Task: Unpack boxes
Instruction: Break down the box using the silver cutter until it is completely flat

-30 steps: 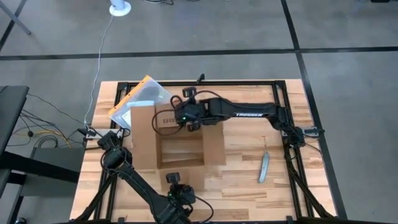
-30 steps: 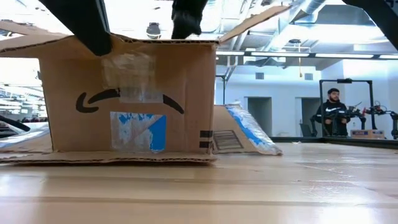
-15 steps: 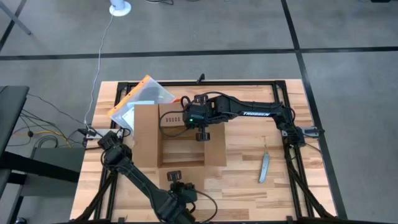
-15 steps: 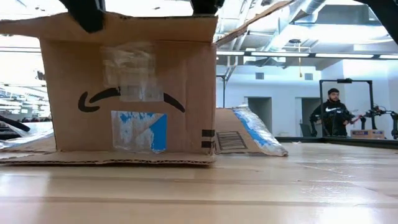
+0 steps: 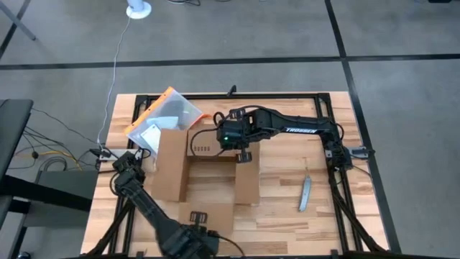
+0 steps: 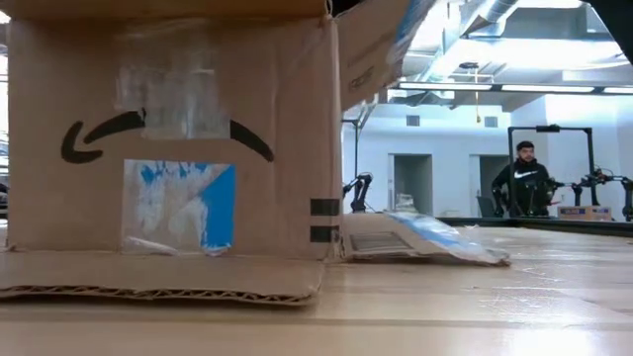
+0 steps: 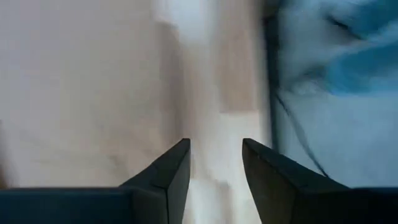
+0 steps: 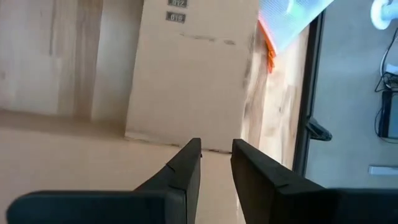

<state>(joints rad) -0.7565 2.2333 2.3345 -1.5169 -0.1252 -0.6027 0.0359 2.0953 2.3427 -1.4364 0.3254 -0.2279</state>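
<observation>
Grey concrete floor around a pale wooden slatted table (image 5: 280, 201), with a person standing far back in the room. Right gripper (image 5: 243, 154) poised over the far right corner of the brown corrugated cardboard shipping box (image 5: 205, 176), fingers (image 8: 186, 168) a narrow gap apart and pinching nothing, probably placed to steady or press back a flap. Left gripper (image 7: 214, 165) low at six o'clock by the table's near edge, fingers slightly parted and empty, on the move. Box at table centre, flaps spread open, blue-and-white tape and black arrow mark facing the low camera. Orange-edged clear pouch (image 5: 164, 115) at eleven o'clock from the box, touching it. Slim grey metal tool (image 5: 304, 193) at three o'clock, well apart. Contents of the box not discernible.
</observation>
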